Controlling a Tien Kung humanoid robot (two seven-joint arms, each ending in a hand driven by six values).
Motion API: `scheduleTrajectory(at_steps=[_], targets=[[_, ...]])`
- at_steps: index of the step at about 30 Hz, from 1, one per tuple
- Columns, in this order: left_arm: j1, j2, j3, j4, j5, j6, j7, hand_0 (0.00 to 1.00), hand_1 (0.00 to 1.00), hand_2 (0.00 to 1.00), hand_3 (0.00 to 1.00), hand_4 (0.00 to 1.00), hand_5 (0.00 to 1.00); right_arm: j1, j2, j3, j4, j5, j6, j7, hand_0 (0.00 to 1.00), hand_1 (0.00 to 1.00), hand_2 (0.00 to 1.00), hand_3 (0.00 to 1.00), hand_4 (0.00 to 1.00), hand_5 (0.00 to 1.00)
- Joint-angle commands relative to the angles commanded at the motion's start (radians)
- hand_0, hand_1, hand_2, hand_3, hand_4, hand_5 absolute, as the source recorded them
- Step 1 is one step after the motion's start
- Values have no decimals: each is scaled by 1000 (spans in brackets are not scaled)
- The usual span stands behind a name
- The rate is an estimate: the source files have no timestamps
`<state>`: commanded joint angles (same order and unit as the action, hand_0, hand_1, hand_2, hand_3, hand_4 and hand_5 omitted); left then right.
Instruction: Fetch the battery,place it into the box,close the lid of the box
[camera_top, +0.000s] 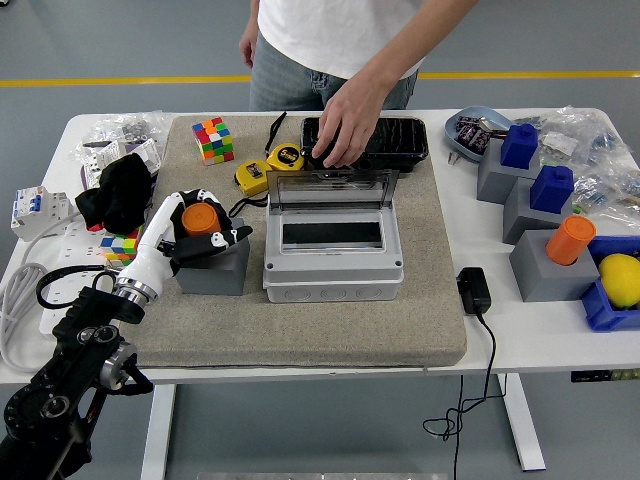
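Observation:
The battery, an orange cylinder, stands upright in a grey block on the left of the mat. My left hand reaches in from the lower left, and its white and black fingers curl around the battery, with the thumb in front of it. The grey box sits in the middle of the mat, with its clear lid standing open at the back. My right arm is out of view.
A person at the far side rests a hand on a black tray just behind the box lid. Two yellow tape measures, a colour cube, a black adapter and grey blocks with blue and orange pieces lie around.

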<state>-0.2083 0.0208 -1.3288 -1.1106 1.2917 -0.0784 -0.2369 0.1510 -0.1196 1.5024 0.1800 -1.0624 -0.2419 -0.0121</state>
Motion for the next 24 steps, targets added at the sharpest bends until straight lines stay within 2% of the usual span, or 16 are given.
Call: scheduleTrajectory(at_steps=[3,4,9,10,15,17,24], targets=[[-2,0,3,4,-8,18,-6,89,142,149,147,998,2,0,0,7,0,-4,0,-1,878,854,817,820,998,998],[-3,0,5,5,-10,23,-8,48,56,96,80,998,2,1,-1,7,0,-5,0,-1,878,854,817,819,998,998],[-5,0,11,14,-33,58,-23,48,56,96,80,998,2,1,-2,8,0,-4,0,-1,878,854,817,819,998,998],[-5,0,13,15,-41,65,-26,33,2,54,34,998,5,1,-2,9,0,-4,-1,-1,878,854,817,819,998,998],[-7,0,16,17,-69,94,-38,33,2,54,34,998,5,2,-2,11,0,-5,-1,-1,878,854,817,819,998,998],[-7,0,17,16,-77,101,-41,28,2,19,2,998,14,3,-1,12,0,-5,-1,-1,878,854,817,820,998,998],[-7,0,18,12,-100,112,-46,24,2,7,2,998,41,3,-1,12,0,-4,-2,-1,878,854,817,819,998,998]])
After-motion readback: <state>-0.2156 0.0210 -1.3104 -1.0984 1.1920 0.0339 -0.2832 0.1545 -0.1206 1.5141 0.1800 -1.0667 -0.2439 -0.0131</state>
